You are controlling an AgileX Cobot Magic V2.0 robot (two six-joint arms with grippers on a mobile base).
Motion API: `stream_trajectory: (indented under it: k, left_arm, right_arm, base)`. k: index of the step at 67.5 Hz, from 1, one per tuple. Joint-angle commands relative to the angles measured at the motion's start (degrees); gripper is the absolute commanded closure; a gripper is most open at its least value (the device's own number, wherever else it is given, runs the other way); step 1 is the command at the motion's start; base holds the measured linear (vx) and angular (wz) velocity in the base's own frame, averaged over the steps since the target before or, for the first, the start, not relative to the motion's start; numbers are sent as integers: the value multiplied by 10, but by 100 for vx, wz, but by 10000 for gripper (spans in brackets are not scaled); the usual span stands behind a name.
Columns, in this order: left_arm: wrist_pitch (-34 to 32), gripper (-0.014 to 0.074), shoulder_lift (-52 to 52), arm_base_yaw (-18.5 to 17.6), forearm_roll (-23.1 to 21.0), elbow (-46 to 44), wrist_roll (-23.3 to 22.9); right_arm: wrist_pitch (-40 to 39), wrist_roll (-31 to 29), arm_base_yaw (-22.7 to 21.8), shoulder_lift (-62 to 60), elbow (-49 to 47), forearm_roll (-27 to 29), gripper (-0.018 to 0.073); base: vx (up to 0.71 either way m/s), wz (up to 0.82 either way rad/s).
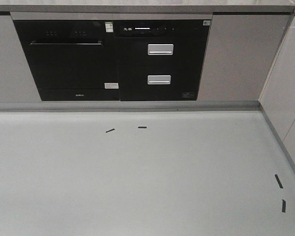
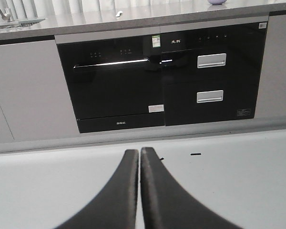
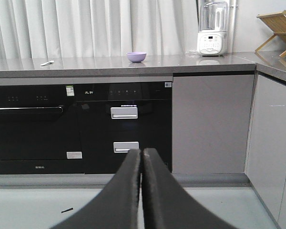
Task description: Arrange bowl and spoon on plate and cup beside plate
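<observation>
While both arms sit low over a pale grey surface [image 1: 137, 187], the left gripper [image 2: 139, 153] and right gripper [image 3: 142, 152] each show curved black fingers pressed together, holding nothing. Beyond stands a glossy black oven front [image 3: 33, 129] under a grey countertop [image 3: 181, 61]. On it, well apart:

- bowl [image 3: 136, 57], lavender, smooth matte plastic, judged light, rigid and prone to sliding, best pinched at the rim
- spoon [image 3: 47, 62], a pale sliver, judged featherweight, best taken mid-handle

Plate and cup are not in view.

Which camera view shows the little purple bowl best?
The right wrist view: the bowl sits whole on the counter. The left wrist view catches only its cropped base at the top edge; the front view misses it.
</observation>
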Motion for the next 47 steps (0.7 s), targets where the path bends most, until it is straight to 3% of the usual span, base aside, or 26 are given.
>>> stream_trajectory:
  k: [1,47]
  left_arm:
    - [-41,603,-8,1,-4,-5,-6]
    - [-41,603,-8,1,-4,-5,-6]
  right_arm:
    - [-44,-1,1,-4,2,-4,562]
    - [-44,-1,1,-4,2,-4,562]
  base:
    - [1,-3]
    - [3,-2]
